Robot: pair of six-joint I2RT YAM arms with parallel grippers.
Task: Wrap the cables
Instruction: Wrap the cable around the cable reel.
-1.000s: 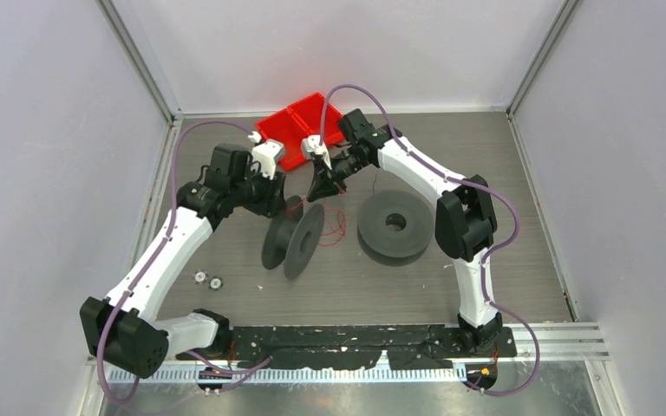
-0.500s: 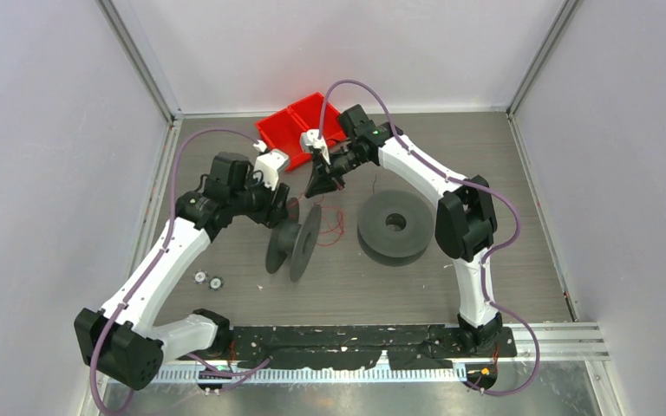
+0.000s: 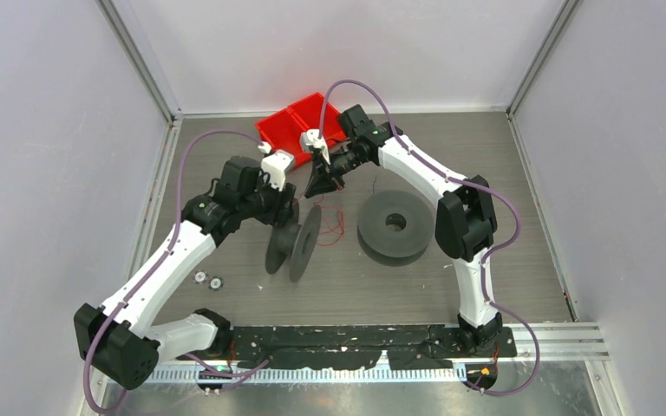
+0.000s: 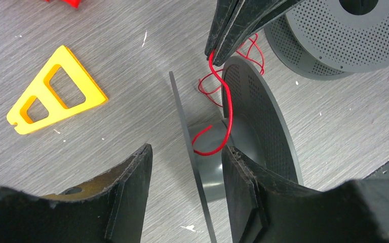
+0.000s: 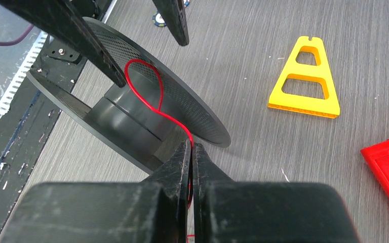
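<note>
The red cable (image 4: 226, 109) runs from a curled free end in the air above the hub of an upright dark grey spool (image 3: 293, 243) up into my right gripper (image 5: 190, 148), which is shut on it just above the spool's rim. More of the cable (image 3: 337, 227) lies tangled on the table to the right of the spool. My left gripper (image 4: 186, 151) is open and is around the cable's free end. Both of its fingers (image 4: 240, 187) are above the spool. From above, my left gripper (image 3: 287, 208) and right gripper (image 3: 317, 187) meet over the spool.
A second dark grey spool (image 3: 395, 225) lies flat to the right. Red bins (image 3: 299, 126) stand at the back. A yellow triangular piece (image 4: 50, 93) lies on the table beyond the spool. Two small round parts (image 3: 207, 280) rest near the left arm.
My left arm has moved only slightly, its gripper still over the spool, and its jaws have opened wider. My right gripper has shifted slightly back, still pinching the cable.
</note>
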